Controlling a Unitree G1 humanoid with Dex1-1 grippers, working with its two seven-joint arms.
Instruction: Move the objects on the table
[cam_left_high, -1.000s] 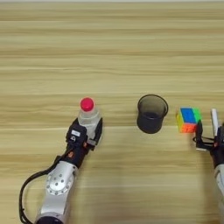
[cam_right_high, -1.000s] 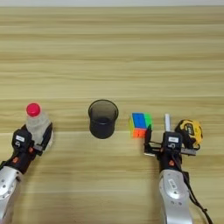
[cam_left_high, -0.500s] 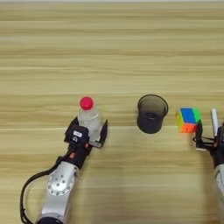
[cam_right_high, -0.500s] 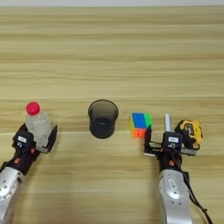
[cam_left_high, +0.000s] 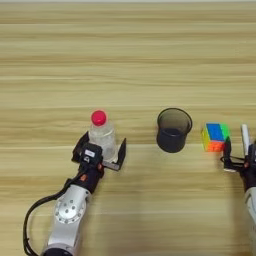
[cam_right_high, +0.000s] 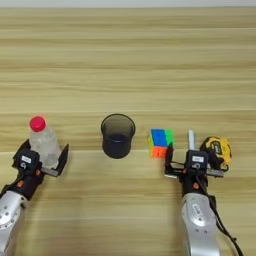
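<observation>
We see the wide light wood-grain tabletop (cam_left_high: 128, 60) filling the frame. Left of centre, our left tool (cam_left_high: 99, 152) now stands spread, one finger on either side of the small clear plastic bottle with a red cap (cam_left_high: 102, 135). One second ago these fingers sat close against the bottle; they have since parted. We judge this as a release: the bottle stands upright on its own in the lower-left part of the frame, and its placement appears complete.

At centre stands the dark translucent round cup (cam_right_high: 118, 135), upright and well apart from both tools. Just right of it lies the multicoloured puzzle cube (cam_right_high: 160, 143), then the white marker pen (cam_right_high: 191, 139), then a yellow-and-black tape measure (cam_right_high: 217, 151) at far right.

Our right tool (cam_right_high: 194, 168) sits spread directly below the pen, unmoved over the last second, holding nothing. The pen and cube lie nearest it.
</observation>
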